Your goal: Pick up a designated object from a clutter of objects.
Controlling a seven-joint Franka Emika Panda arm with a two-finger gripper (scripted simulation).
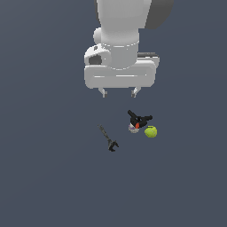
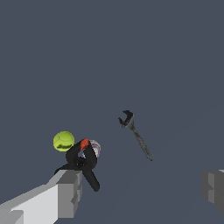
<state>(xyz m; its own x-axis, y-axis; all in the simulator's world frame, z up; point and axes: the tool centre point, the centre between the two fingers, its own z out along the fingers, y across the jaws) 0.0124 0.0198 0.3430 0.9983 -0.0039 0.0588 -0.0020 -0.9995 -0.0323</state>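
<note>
The yellow-green ball (image 1: 150,131) lies on the dark floor, touching the black tool with a red end, next to a round white item, on the exterior view's right of it. The thin dark wrench-like tool (image 1: 107,138) lies apart, toward the exterior view's left. My gripper (image 1: 119,92) hangs open and empty above the floor, behind the four items, holding nothing. In the wrist view the ball (image 2: 64,141) sits beside the black tool (image 2: 82,161), the wrench (image 2: 137,134) lies further off, and both grey fingers (image 2: 68,192) show wide apart at the picture's edge.
Only a plain dark grey floor (image 1: 44,177) surrounds the four items. The white arm body (image 1: 119,48) fills the upper middle of the exterior view.
</note>
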